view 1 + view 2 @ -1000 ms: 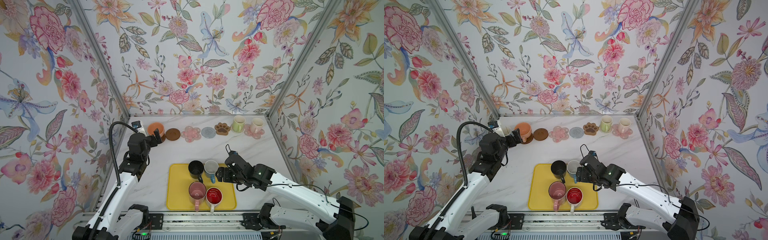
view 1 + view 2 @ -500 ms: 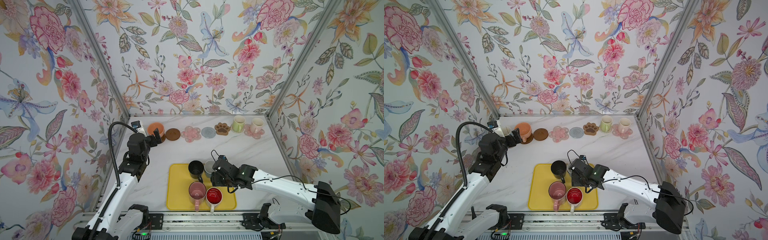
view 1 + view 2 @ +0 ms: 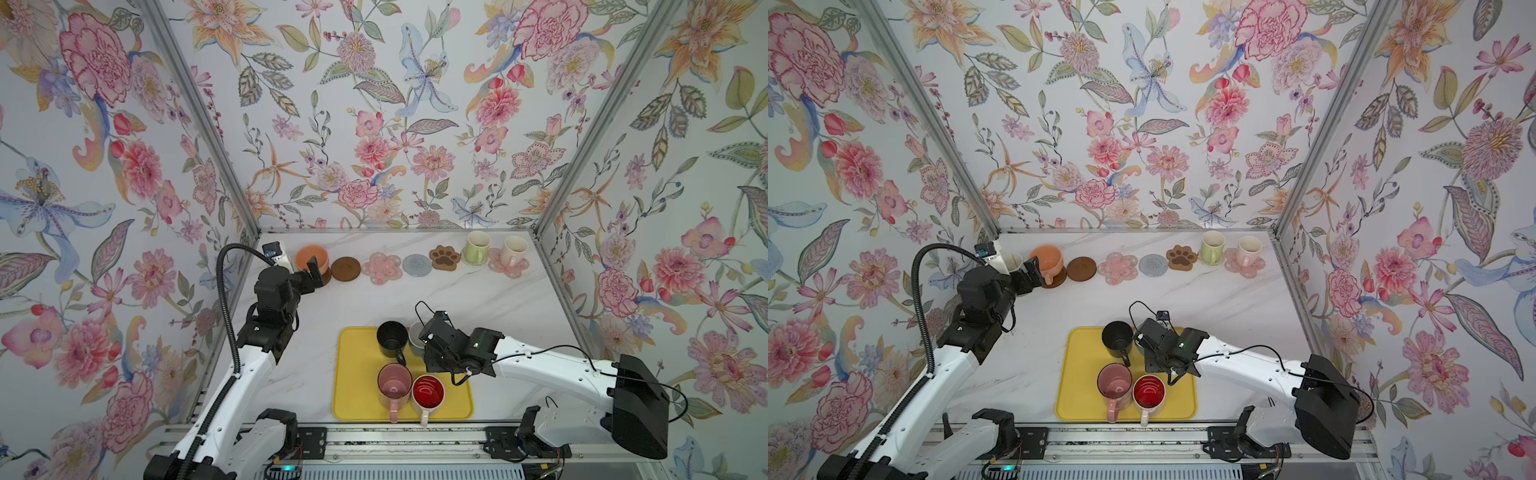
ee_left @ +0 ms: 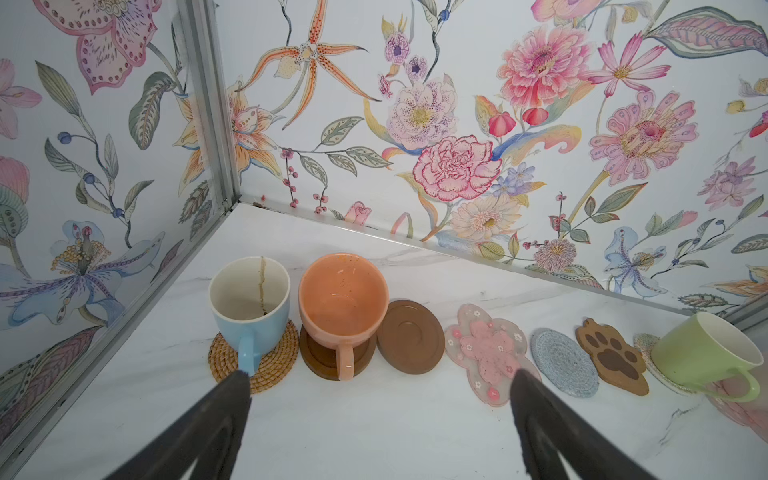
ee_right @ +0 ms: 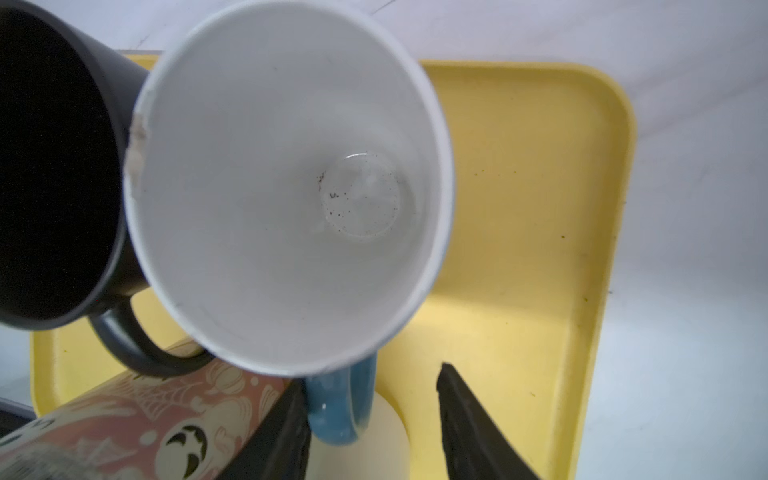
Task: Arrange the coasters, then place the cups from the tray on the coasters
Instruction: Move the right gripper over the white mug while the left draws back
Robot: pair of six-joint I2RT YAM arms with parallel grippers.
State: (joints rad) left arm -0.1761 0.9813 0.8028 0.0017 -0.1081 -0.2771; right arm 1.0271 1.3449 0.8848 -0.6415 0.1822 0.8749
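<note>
On the yellow tray [image 3: 357, 399] stand a black cup [image 3: 390, 336], a pink cup [image 3: 394, 384], a red-inside white cup [image 3: 428, 390] and a white cup [image 5: 286, 187]. My right gripper [image 5: 371, 376] straddles that cup's blue handle [image 5: 338, 411]. One finger touches the handle, the other stands clear of it, so the jaws are open. My left gripper [image 4: 381, 375] hovers open and empty in front of the peach cup [image 4: 343, 303] on a dark brown coaster [image 4: 320, 365]. A blue cup [image 4: 249, 299] sits on the rattan coaster [image 4: 274, 370].
Along the back wall lie a bare brown disc [image 4: 411, 336], a pink flower coaster [image 4: 486, 353], a grey round one [image 4: 565, 365] and a brown paw [image 4: 615, 357]. Further right stand a green cup [image 3: 476, 247] and a pinkish cup [image 3: 513, 251] on their coasters.
My right gripper has moved left over the tray to the white cup, and its jaws have narrowed around the blue handle. The left arm has not moved.
</note>
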